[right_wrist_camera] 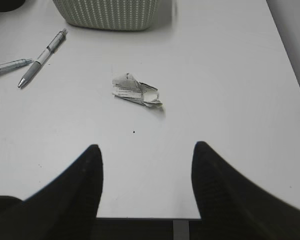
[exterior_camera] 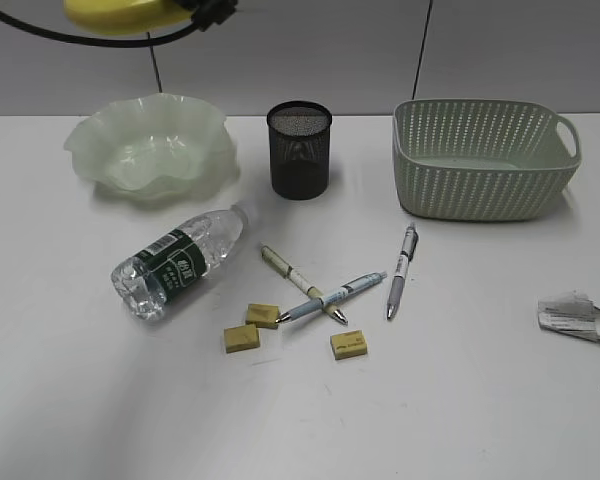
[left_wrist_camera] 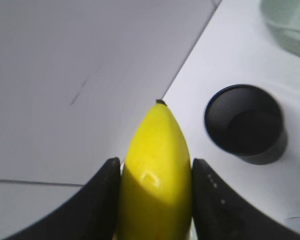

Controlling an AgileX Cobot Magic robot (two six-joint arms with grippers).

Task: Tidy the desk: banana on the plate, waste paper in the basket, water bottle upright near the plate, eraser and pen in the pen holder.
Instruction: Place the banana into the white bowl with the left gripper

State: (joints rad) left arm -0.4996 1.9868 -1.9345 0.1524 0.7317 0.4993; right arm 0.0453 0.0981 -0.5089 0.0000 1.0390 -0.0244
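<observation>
Left gripper: your left gripper (left_wrist_camera: pixel 156 200) is clamped on the banana (left_wrist_camera: pixel 156 170); in the left wrist view both black fingers (left_wrist_camera: pixel 97 205) press its yellow sides, its dark tip pointing up the frame.
Banana: in the exterior view you see it at the top left edge (exterior_camera: pixel 120 14), held in the air above the plate.
Right gripper: your right gripper (right_wrist_camera: pixel 146 185) stands wide with nothing between its fingers, low in the right wrist frame over bare desk (right_wrist_camera: pixel 215 75).
Waste paper: it lies on the desk at the right edge of the exterior frame (exterior_camera: pixel 577 317), and in mid-frame ahead of your right gripper, apart from it.
Plate: upper left of the exterior view (exterior_camera: pixel 150 145), nothing in it.
Pen holder: upright at upper centre (exterior_camera: pixel 300 150), between plate and basket.
Basket: upper right (exterior_camera: pixel 485 158); its inside shows nothing.
Water bottle: lying on its side left of centre (exterior_camera: pixel 180 260), cap toward the pen holder.
Pens: three pens (exterior_camera: pixel 400 270) lie at centre, two of them crossed.
Erasers: three yellowish erasers (exterior_camera: pixel 348 345) lie just below the pens.
</observation>
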